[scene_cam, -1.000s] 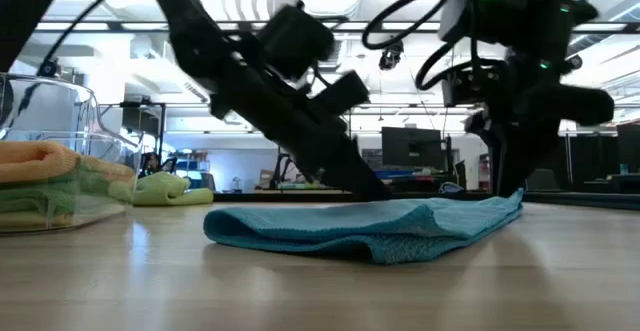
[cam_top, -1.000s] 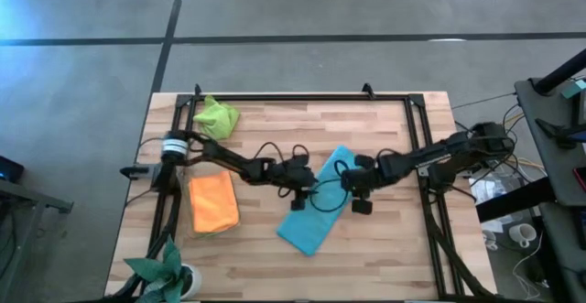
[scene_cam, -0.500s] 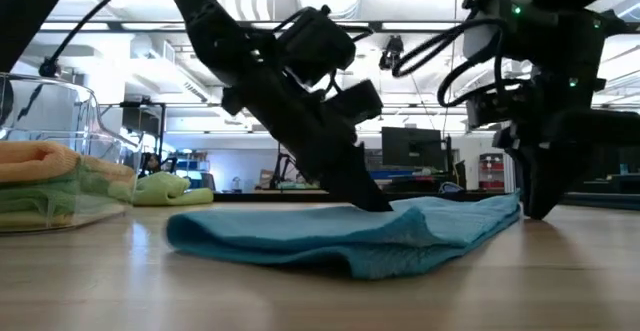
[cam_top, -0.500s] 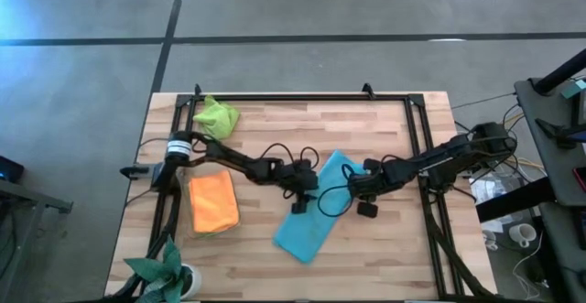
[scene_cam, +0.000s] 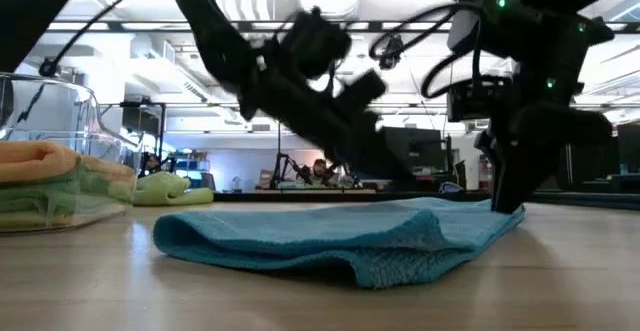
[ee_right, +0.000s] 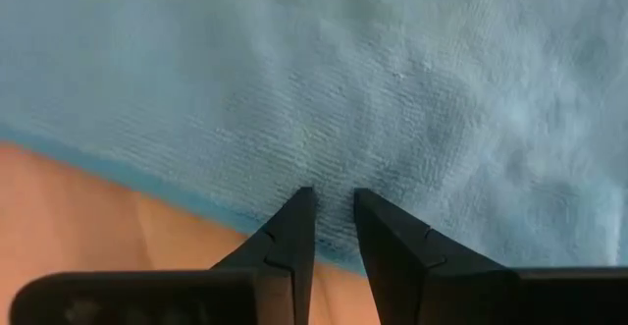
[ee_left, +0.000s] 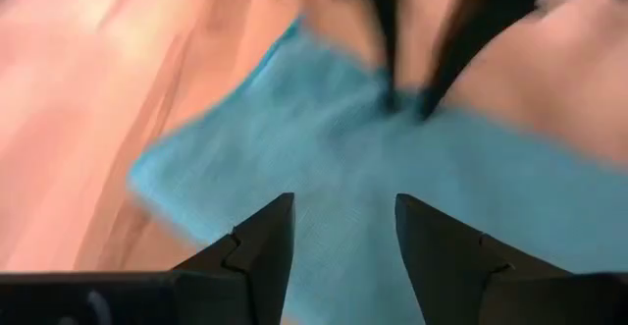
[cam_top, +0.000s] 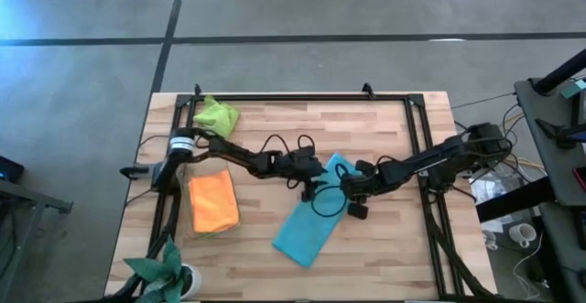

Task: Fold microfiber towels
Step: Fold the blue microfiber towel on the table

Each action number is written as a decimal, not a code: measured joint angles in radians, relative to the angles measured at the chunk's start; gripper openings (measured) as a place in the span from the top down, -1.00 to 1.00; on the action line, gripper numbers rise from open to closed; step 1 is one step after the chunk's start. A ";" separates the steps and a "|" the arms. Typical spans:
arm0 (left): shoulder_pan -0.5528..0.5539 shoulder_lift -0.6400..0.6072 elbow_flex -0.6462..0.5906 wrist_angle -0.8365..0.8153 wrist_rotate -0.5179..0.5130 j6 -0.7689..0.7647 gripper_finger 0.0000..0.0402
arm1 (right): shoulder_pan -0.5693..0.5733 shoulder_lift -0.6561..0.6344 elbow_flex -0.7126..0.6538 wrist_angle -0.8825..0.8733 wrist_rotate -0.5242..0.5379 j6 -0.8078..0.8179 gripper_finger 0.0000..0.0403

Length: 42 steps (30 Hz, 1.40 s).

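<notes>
At the middle of the wooden table [cam_top: 385, 248] lies the light blue towel [cam_top: 311, 222], folded into a long strip that runs on a slant from near the table's centre toward the front edge. Both grippers meet at its far end. The left gripper [cam_top: 316, 177] hangs just above the cloth; in its wrist view its two dark fingers [ee_left: 263, 242] stand apart with bare blue fabric showing between them, gripping nothing. The right gripper [cam_top: 350, 190] is down on the towel's edge, and its wrist view shows the fingertips [ee_right: 294, 217] drawn close together with a thin slot between them, pressed at the cloth's border; whether they pinch a fold of it cannot be told for certain. From table height the blue towel is a low mound with a rounded folded edge toward the camera.

Well to the left, the orange towel [cam_top: 213, 202] lies folded flat on another green cloth [scene_cam: 40, 196], inside a clear container [scene_cam: 60, 106]. The lime green towel [cam_top: 216, 116] sits crumpled near the far left corner. A potted plant [cam_top: 165, 271] stands at the front left corner.
</notes>
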<state>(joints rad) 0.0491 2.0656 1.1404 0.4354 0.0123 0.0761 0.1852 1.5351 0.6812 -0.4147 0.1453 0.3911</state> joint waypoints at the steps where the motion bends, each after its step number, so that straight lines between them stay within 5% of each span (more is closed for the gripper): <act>1: 0.009 0.020 0.003 0.014 -0.002 0.000 0.19 | 0.000 0.011 0.001 -0.010 -0.012 -0.006 0.63; 6: 0.022 0.090 0.044 0.017 -0.003 -0.018 0.19 | -0.006 0.035 0.008 -0.150 0.039 -0.083 0.63; 13: -0.011 0.072 0.050 -0.081 0.006 -0.087 0.19 | -0.067 0.022 0.020 -0.211 0.360 -0.292 0.63; 22: -0.013 -0.038 0.037 -0.193 -0.024 -0.075 0.19 | -0.140 -0.018 0.111 -0.237 0.366 -0.373 0.62; 30: -0.010 -0.174 0.014 -0.312 -0.116 -0.038 0.19 | -0.330 -0.030 0.203 -0.197 0.113 -0.484 0.27; 35: -0.010 -0.330 -0.164 -0.323 -0.139 -0.085 0.19 | -0.455 0.020 0.250 -0.154 -0.024 -0.599 -0.03; 42: -0.010 -0.497 -0.471 0.005 -0.188 -0.237 0.19 | -0.530 0.244 0.384 -0.239 -0.103 -0.751 -0.12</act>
<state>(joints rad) 0.0395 1.5691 0.6692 0.4402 -0.1761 -0.1610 -0.3448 1.7788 1.0656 -0.6533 0.0424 -0.3600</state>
